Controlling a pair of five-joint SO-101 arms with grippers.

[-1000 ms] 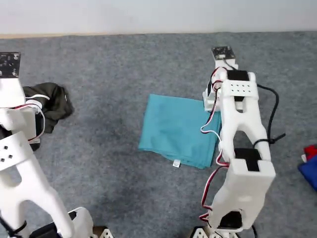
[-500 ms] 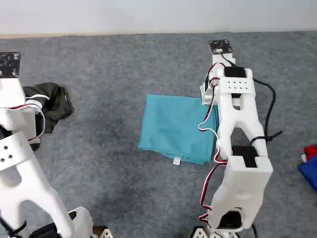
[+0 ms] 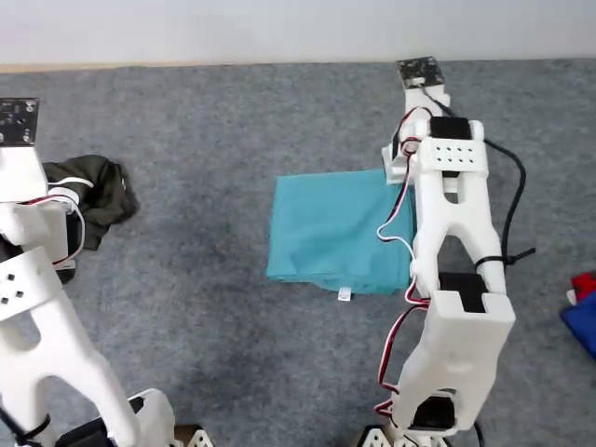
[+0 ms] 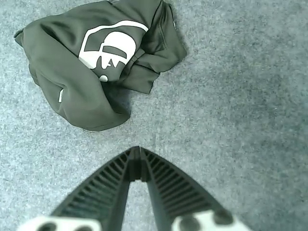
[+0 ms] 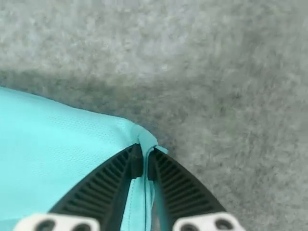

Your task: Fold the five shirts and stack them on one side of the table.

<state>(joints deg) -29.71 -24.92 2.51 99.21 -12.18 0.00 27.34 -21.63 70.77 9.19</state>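
- High view: the teal shirt (image 3: 335, 237) lies folded near the middle of the grey desk (image 3: 205, 317), with the right arm (image 3: 452, 242) stretched along its right side and reaching to its far right corner. A second ago the shirt sat askew, its far edge slanting. That corner has since been tugged around, so the far edge now runs level and the small label (image 3: 345, 294) on the near edge has shifted with it. I judge this to be squaring up the folded piece, either for another fold or before carrying it to the pile. The dark shirt (image 3: 98, 196) lies crumpled at the left side beside the left arm (image 3: 33, 279), which has not moved. Red and blue garments (image 3: 582, 307) show at the right edge, so most of the five are not yet folded.
- Left wrist view: the left fingers (image 4: 115, 178) are pressed together on nothing, above bare desk, with the dark shirt near their tips but apart from them, bunched with its white print up.
- Right wrist view: the right fingers (image 5: 120, 178) are pinching the teal shirt's corner, and the cloth is ridged up between their tips.
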